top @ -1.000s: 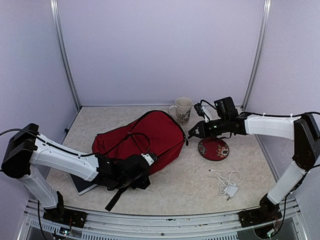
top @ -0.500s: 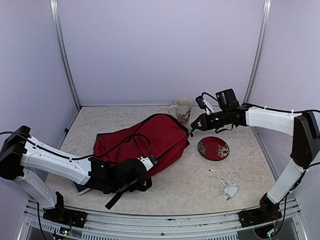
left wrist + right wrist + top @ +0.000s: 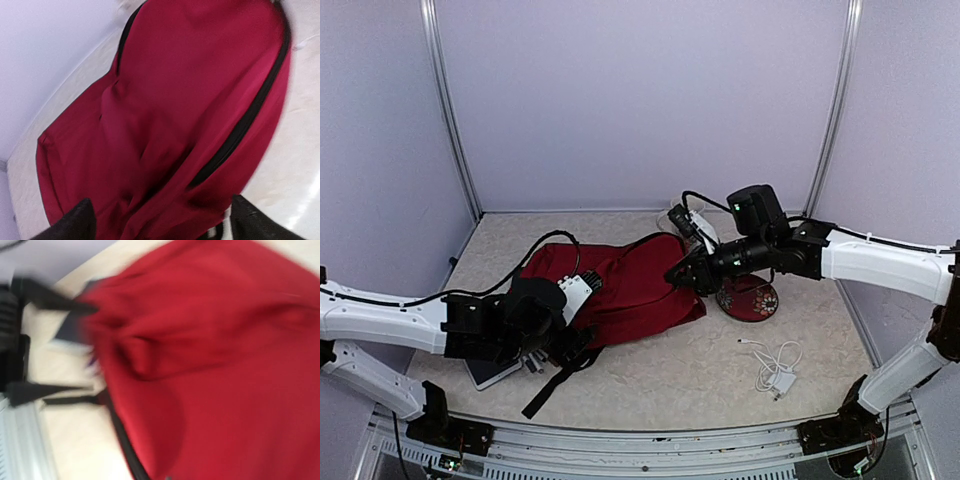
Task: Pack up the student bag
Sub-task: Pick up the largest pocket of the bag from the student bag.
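Note:
The student bag (image 3: 625, 285) is dark red with black zippers and lies flattened across the middle of the table. It fills the left wrist view (image 3: 190, 90) and the blurred right wrist view (image 3: 225, 365). My left gripper (image 3: 560, 340) (image 3: 165, 222) hovers at the bag's near left end, jaws wide open and empty, the fabric lying just beyond them. My right gripper (image 3: 680, 272) is shut on the bag's zipper pull at its upper right edge. Its fingers are hidden in its own view.
A red patterned plate (image 3: 752, 298) lies right of the bag, partly under the right arm. A white charger with cable (image 3: 775, 368) lies at the front right. A grey flat tablet (image 3: 492, 372) sticks out under the left arm. A black strap (image 3: 548, 388) trails forward.
My left gripper has let go of the bag, opened and drawn back to the left. My right gripper has moved left along the bag's top edge, and the bag has slumped flatter.

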Tool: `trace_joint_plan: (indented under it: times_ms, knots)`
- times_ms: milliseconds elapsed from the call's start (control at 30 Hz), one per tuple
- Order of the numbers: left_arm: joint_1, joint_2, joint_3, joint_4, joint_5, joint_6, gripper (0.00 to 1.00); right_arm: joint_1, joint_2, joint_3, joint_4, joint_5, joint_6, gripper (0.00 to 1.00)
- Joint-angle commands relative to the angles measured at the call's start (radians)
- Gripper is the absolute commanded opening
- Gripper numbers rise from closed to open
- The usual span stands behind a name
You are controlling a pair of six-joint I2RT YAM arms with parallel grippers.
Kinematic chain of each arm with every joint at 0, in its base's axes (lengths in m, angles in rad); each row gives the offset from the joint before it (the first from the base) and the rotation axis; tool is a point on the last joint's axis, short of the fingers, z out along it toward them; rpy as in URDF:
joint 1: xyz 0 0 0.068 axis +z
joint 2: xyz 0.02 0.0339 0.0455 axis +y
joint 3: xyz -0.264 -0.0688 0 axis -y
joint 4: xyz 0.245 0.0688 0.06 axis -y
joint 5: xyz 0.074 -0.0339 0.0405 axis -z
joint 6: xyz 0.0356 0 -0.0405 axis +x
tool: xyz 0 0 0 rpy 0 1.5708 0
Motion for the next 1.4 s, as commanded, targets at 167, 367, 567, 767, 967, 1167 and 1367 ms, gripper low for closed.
trace_joint_plan:
  times_ms: [167, 367, 567, 767, 967, 1167, 1367]
  knots:
    - [-0.062, -0.278, -0.074, 0.274, 0.387, 0.083, 0.80, 0.106, 0.056, -0.039, 0.139, -0.144, 0.066, 0.00]
    - [0.046, -0.079, 0.016, 0.126, 0.387, 0.137, 0.46, 0.105, 0.044, -0.085, 0.151, -0.126, 0.071, 0.00]
    - [0.066, 0.107, 0.093, 0.112, 0.492, 0.174, 0.49, 0.104, 0.038, -0.115, 0.178, -0.102, 0.070, 0.00]
    - [0.068, 0.161, 0.075, 0.130, 0.605, 0.212, 0.62, 0.085, 0.042, -0.134, 0.184, -0.100, 0.067, 0.00]
    - [0.060, 0.162, 0.051, 0.168, 0.612, 0.244, 0.77, 0.065, 0.034, -0.162, 0.234, -0.129, 0.084, 0.00]
    - [0.060, 0.232, 0.069, 0.149, 0.583, 0.269, 0.81, 0.062, 0.043, -0.147, 0.223, -0.132, 0.080, 0.00]
    - [0.062, 0.240, 0.063, 0.166, 0.630, 0.264, 0.84, 0.049, 0.029, -0.178, 0.252, -0.141, 0.088, 0.00]
